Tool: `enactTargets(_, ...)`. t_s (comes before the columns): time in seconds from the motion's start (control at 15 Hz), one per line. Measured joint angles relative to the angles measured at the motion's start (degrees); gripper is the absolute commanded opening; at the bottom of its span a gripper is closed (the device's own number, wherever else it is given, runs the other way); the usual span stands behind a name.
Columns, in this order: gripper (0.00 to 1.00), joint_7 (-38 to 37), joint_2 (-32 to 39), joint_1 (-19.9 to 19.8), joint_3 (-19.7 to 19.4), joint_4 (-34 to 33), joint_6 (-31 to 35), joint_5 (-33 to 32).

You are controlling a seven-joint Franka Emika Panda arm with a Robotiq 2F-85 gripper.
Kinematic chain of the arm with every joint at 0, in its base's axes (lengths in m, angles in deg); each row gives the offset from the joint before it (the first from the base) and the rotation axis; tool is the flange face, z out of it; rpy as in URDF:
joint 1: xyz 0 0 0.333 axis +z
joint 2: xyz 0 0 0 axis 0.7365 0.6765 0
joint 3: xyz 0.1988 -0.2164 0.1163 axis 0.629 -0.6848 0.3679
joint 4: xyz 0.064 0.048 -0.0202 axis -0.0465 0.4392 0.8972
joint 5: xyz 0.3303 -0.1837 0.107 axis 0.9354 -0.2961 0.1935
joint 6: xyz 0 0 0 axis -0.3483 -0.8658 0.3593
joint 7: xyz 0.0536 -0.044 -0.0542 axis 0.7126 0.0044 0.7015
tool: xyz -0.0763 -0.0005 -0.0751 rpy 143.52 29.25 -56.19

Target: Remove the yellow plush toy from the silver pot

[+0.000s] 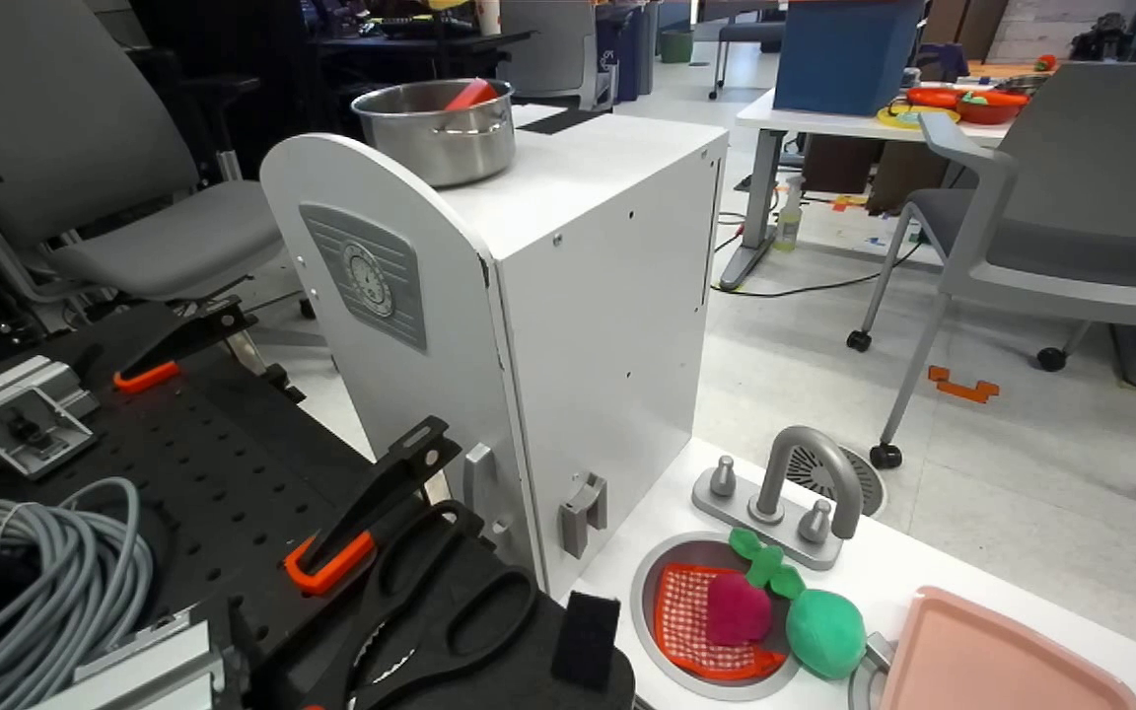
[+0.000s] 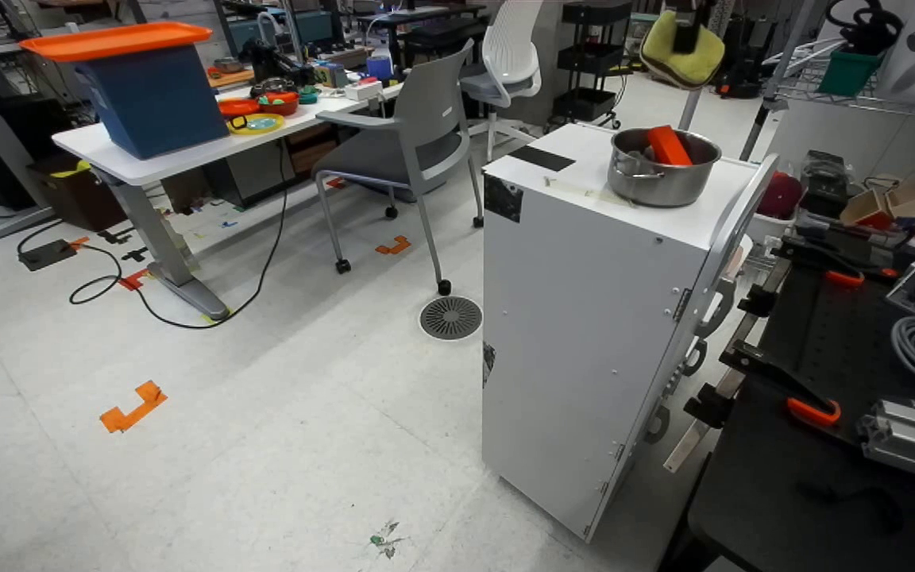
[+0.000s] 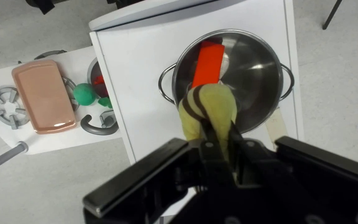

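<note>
The yellow plush toy (image 3: 218,99) with dark brown stripes is pinched between the fingers of my gripper (image 3: 218,126) in the wrist view. In an exterior view the toy (image 2: 676,52) hangs from the dark gripper fingers (image 2: 689,36) at the top edge, well above the silver pot (image 2: 656,187), apart from it. The silver pot also shows in an exterior view (image 1: 440,148) and in the wrist view (image 3: 256,99), where the toy covers part of its near rim. A red-orange block (image 3: 209,63) leans inside the pot. Most of the arm is out of view.
The pot stands on a white cabinet (image 2: 584,318) with a raised rounded panel (image 1: 381,247) along one side. Lower down are a sink (image 1: 642,602) with a pink toy (image 1: 738,609), a green toy (image 1: 826,633), a faucet (image 1: 805,454) and a pink tray (image 1: 1002,661). A black table (image 1: 233,444) adjoins.
</note>
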Motion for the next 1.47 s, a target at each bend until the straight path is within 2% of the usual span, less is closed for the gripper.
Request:
enactTargets(0.6, 0.03, -3.8, 0.7, -4.8, -3.8, 1.7, -0.6, 0.0)
enactTargets(0.67, 0.07, -4.1, 0.9, -5.2, -4.2, 1.7, -0.7, 0.0)
enactTargets(0.73, 0.24, -4.5, 1.1, -5.5, -4.5, 1.7, -0.7, -0.1)
enactTargets(0.8, 0.28, -4.8, 1.2, -5.7, -4.6, 1.7, -0.7, -0.1)
enactTargets(0.93, 0.51, -5.8, 1.4, -5.9, -4.9, 1.7, -0.8, -0.3)
enactTargets(1.0, 0.59, -6.2, 1.4, -5.8, -4.9, 1.7, -0.8, -0.4)
enactTargets(1.33, 0.95, -7.4, 1.8, -5.8, -4.9, 1.7, -0.8, -0.7)
enactTargets(1.47, 1.0, -7.5, 1.8, -5.8, -4.9, 1.7, -0.8, -0.7)
